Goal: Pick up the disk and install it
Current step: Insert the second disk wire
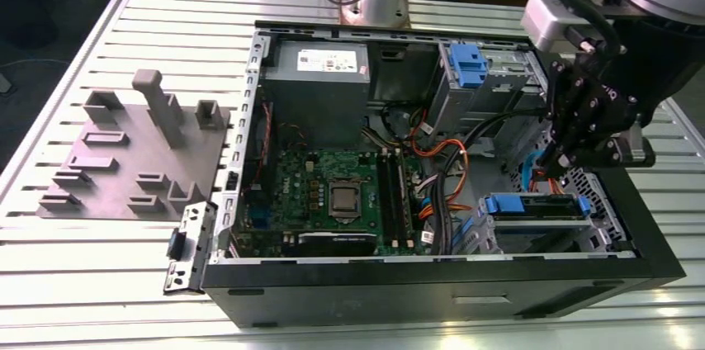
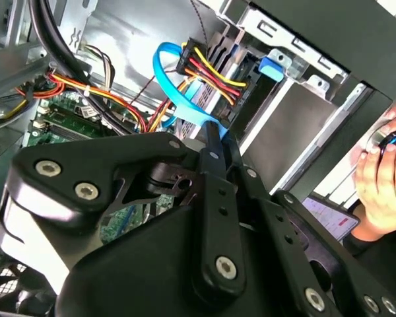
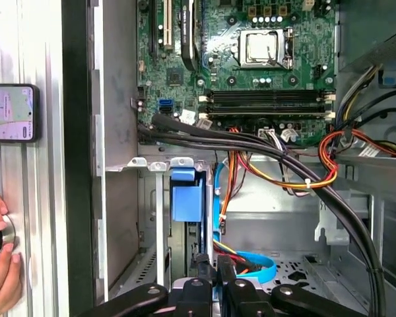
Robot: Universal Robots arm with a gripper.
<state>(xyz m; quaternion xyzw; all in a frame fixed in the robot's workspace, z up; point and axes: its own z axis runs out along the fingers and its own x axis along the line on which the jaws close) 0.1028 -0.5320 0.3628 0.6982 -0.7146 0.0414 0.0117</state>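
Tool (image 1: 567, 154) sits inside the open PC case (image 1: 441, 280), above the disk (image 1: 537, 205) in its bay on the exterior view's right; it's gripping the blue cable.

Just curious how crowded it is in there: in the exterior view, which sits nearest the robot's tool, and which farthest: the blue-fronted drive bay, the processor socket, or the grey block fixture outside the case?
1. Blue-fronted drive bay, just below the tool.
2. Processor socket, mid-motherboard, toward the view's left.
3. Grey block fixture, outside the case, far left.
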